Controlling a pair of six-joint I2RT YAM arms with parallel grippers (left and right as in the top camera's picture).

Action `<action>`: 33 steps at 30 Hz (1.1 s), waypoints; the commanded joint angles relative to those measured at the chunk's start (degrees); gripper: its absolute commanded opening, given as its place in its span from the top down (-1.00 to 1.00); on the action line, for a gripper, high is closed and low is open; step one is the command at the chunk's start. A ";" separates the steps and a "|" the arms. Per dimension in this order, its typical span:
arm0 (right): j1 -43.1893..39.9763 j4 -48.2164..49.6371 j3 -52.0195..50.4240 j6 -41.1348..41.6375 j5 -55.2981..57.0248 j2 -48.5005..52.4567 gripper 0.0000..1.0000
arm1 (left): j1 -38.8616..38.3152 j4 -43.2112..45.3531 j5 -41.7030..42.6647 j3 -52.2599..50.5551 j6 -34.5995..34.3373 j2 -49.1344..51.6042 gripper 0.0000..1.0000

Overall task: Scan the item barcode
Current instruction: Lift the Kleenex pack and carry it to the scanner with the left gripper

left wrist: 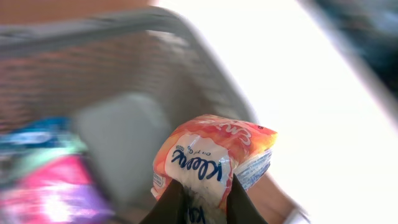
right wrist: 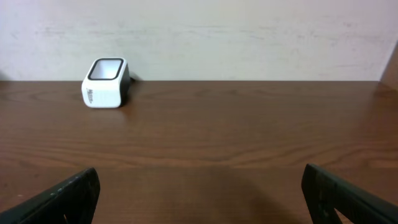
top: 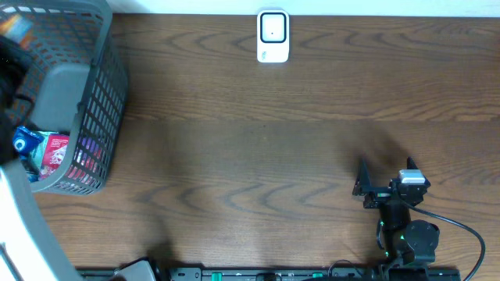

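Pickup: left fingers [left wrist: 244,205] clamped on tissue pack [left wrist: 211,155] over basket [left wrist: 124,25]; right fingers [right wrist: 62,196] apart. Next: present pack to scanner [top: 273,36], twelve o'clock.

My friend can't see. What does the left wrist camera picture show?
The left gripper is shut on an orange and white Kleenex tissue pack, held close to the camera. Behind it is a blurry grey plastic mesh basket with pink and blue packets inside.

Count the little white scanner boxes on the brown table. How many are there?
1. The small white box-shaped scanner stands at the far edge of the brown wooden table, near the middle. Part of the grey mesh basket is hidden inside.
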 commanded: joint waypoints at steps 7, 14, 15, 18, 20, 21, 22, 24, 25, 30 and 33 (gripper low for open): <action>0.20 -0.22 -0.11 0.81 -0.50 -0.35 -0.98 | -25.53 1.44 20.68 0.13 8.22 -1.86 0.86; 0.20 -0.22 -0.11 0.81 -0.50 -0.35 -0.99 | -43.80 1.57 20.65 -0.04 14.01 8.76 0.85; 0.20 -0.22 -0.11 0.83 -0.50 -0.35 -0.98 | -45.51 1.77 20.65 -0.02 13.99 10.67 0.86; 0.20 -0.22 -0.11 0.81 -0.50 -0.35 -0.98 | -49.90 3.30 20.65 -0.02 13.99 16.63 0.86; 0.20 -0.24 -0.11 0.81 -0.50 -0.35 -0.99 | -52.19 4.72 20.65 -0.04 13.99 20.74 0.86; 0.20 -0.22 -0.11 0.81 -0.50 -0.35 -0.98 | -53.20 5.35 20.65 -0.04 13.97 22.77 0.86; 0.20 -0.24 -0.11 0.83 -0.50 -0.35 -0.99 | -54.25 6.19 20.65 -0.02 13.97 25.05 0.86; 0.20 -0.22 -0.11 0.81 -0.50 -0.35 -0.98 | -55.80 7.58 20.65 -0.02 13.97 28.83 0.85; 0.20 -0.22 -0.11 0.81 -0.50 -0.35 -0.98 | -56.43 8.22 20.65 -0.02 13.97 30.67 0.85; 0.20 -0.22 -0.11 0.81 -0.50 -0.35 -0.99 | -57.88 8.70 20.65 -0.04 13.97 38.07 0.85; 0.20 -0.22 -0.11 0.81 -0.50 -0.35 -0.98 | -57.90 8.52 20.65 -0.02 13.97 41.35 0.85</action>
